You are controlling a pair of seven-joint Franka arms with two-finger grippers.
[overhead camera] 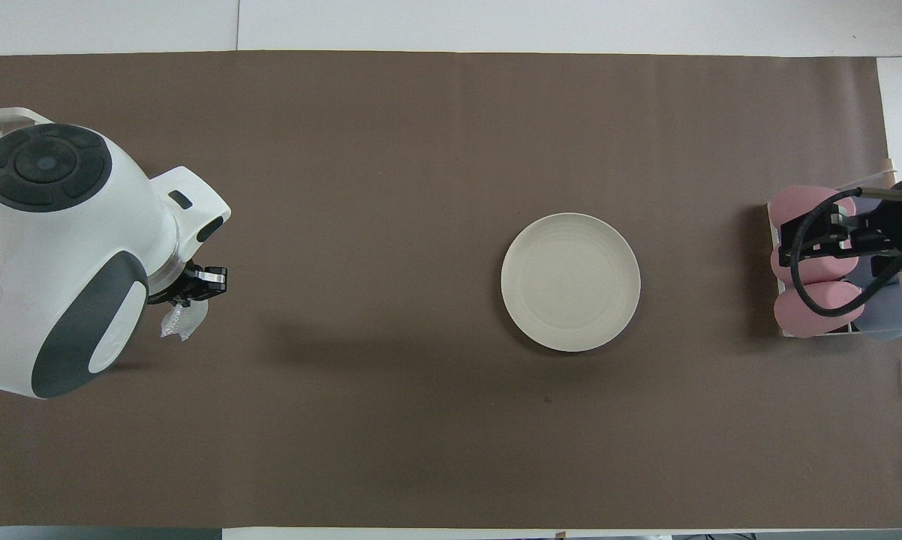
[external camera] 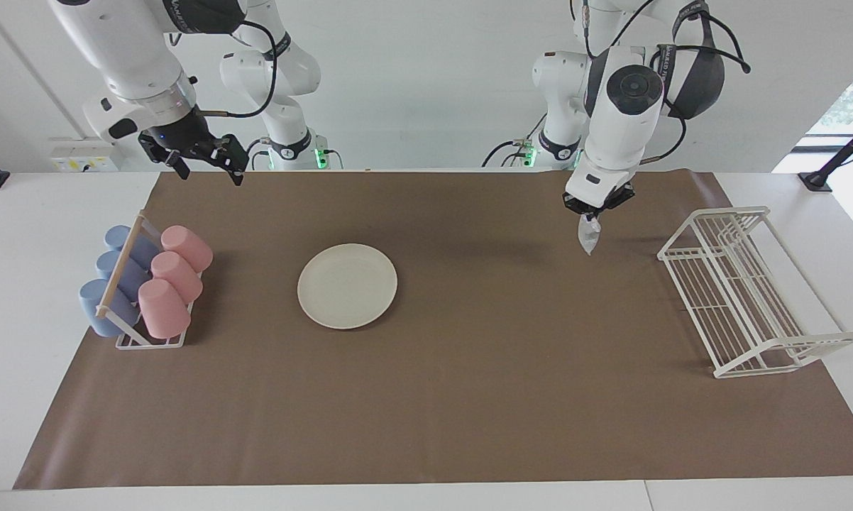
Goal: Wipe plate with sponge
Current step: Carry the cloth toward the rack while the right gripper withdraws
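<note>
Left gripper (external camera: 592,211): we see it up in the air over the brown mat, between the plate and the white wire rack. Its fingers are pinched tight on the sponge.
Sponge (external camera: 588,235): we see a small shiny grey wad that hangs down from the left gripper's tips. It is off the mat and its shadow lies on the mat close by. From above we see it peek out under the big white arm.
Right gripper (external camera: 206,162): we see it high up at the right arm's end of the table, over the edge of the mat near the cup rack. Its fingers are spread wide and nothing is in them. This arm waits.
Plate (external camera: 347,285): we see it flat on the mat, a round cream one, well apart from the sponge. It lies between the cup rack and the left gripper, more toward the cup rack.
Cup rack (external camera: 130,341): we see it at the right arm's end, with pink cups (external camera: 178,278) and blue cups (external camera: 116,277) on their sides in it.
White wire rack (external camera: 746,291): we see it on the mat at the left arm's end.
Brown mat (external camera: 469,397): we see it cover most of the white table (external camera: 15,284).
</note>
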